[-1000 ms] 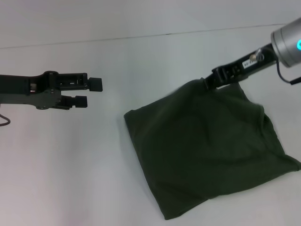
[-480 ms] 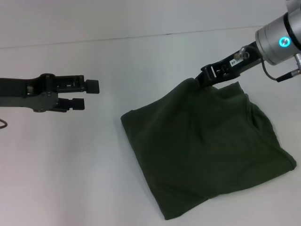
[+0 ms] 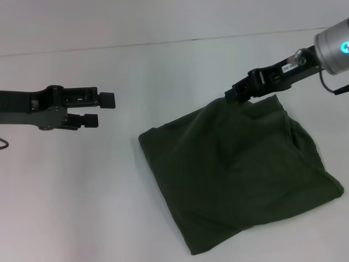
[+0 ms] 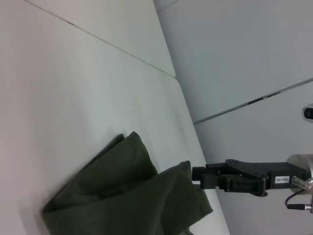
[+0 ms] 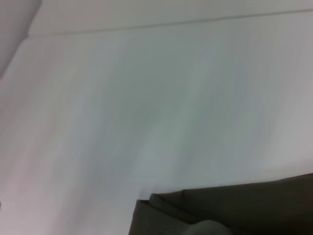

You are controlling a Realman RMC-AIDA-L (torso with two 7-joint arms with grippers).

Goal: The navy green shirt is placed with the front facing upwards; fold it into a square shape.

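1. The navy green shirt (image 3: 237, 174) lies folded into a rough square on the white worktop (image 3: 82, 207), plain side up, toward the right of the robot.
2. The right pincer (image 3: 231, 95) sits at the shirt's far corner; I cannot tell whether it grips the cloth.
3. The left pincer (image 3: 103, 109) hangs well apart from the shirt on the left, fingers (image 3: 108, 99) parted, holding nothing.

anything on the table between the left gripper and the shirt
Nothing visible. The left gripper hangs over bare table, and only open surface lies between it and the near edge of the navy green shirt. The right gripper is at the shirt's far corner, off that path.
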